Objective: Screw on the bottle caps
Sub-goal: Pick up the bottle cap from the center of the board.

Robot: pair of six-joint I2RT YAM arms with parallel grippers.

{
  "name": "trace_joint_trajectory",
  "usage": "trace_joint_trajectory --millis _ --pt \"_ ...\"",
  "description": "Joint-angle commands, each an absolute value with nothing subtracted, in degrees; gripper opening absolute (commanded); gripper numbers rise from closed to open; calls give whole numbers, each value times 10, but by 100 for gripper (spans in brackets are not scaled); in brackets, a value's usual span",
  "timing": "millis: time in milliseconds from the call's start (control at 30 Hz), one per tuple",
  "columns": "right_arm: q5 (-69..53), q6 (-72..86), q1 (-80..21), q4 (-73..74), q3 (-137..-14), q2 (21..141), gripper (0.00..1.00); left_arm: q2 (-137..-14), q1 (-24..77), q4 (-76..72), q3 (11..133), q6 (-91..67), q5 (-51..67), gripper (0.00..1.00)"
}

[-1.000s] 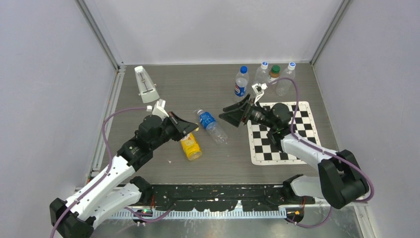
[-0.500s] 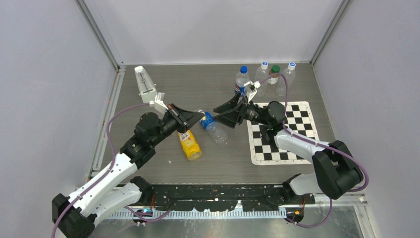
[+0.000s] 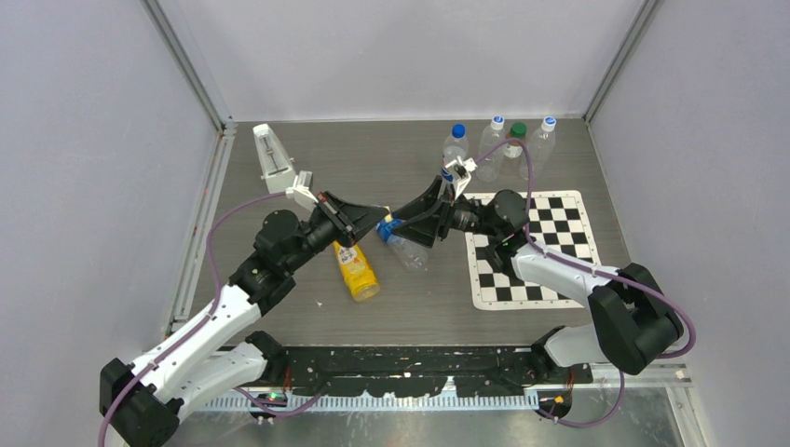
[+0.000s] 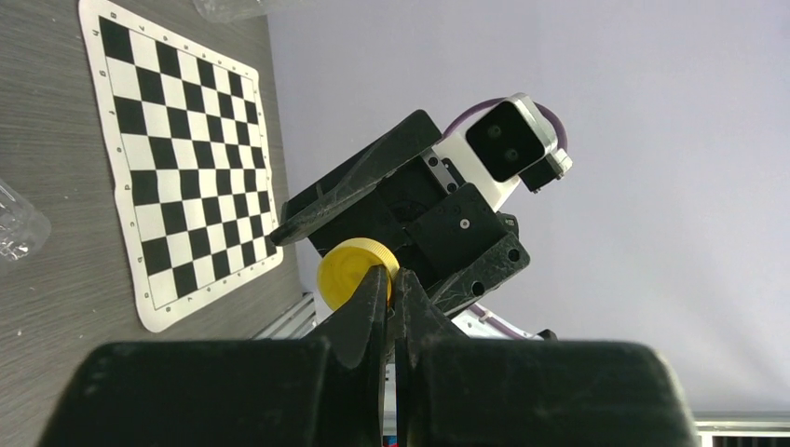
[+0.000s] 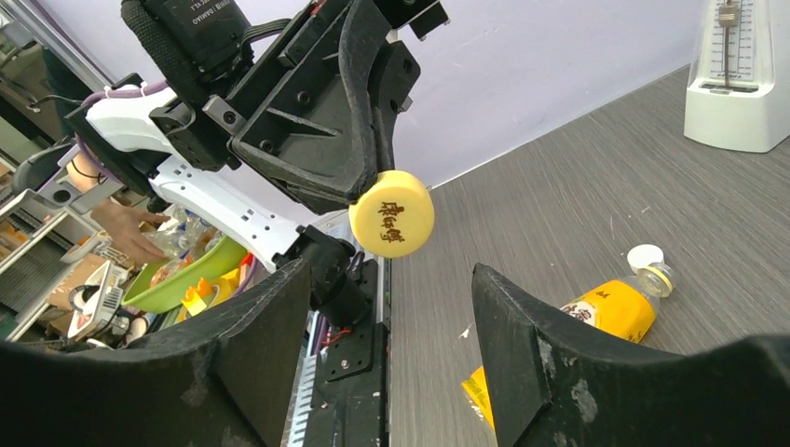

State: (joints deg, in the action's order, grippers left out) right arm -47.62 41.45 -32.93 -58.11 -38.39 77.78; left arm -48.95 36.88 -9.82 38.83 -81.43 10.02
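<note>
Yellow bottle cap held up in the air above the table, pinched by its rim in my left end effector, whose fingers are shut tight on it. My right end effector faces it from close by, jaws spread apart and gripping nothing, the cap just ahead of their gap. Below, a yellow bottle lies on its side on the table, near a clear bottle that is also lying down.
</note>
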Motion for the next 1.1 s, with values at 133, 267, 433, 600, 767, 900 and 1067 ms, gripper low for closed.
trace_joint_trajectory --millis 133,267,433,600,767,900,1067 --pt "-473 395 -336 -614 -416 775 67 -492 379 -139 399 -823 114 0" --pt "-476 396 -337 -618 -419 774 65 -493 383 -141 401 -824 114 0" --pt "-478 401 -337 -630 -421 776 62 -496 388 -145 401 -824 116 0" --pt "-484 409 -337 -640 -423 778 52 -496 391 -145 401 -824 114 0" --pt "-487 413 -337 -646 -423 781 31 -494 392 -145 401 -823 113 0" --pt "-490 412 -336 -643 -420 782 15 -493 392 -142 397 -818 110 0" --pt "-491 395 -337 -621 -410 777 5 -460 392 -72 400 -772 62 17"
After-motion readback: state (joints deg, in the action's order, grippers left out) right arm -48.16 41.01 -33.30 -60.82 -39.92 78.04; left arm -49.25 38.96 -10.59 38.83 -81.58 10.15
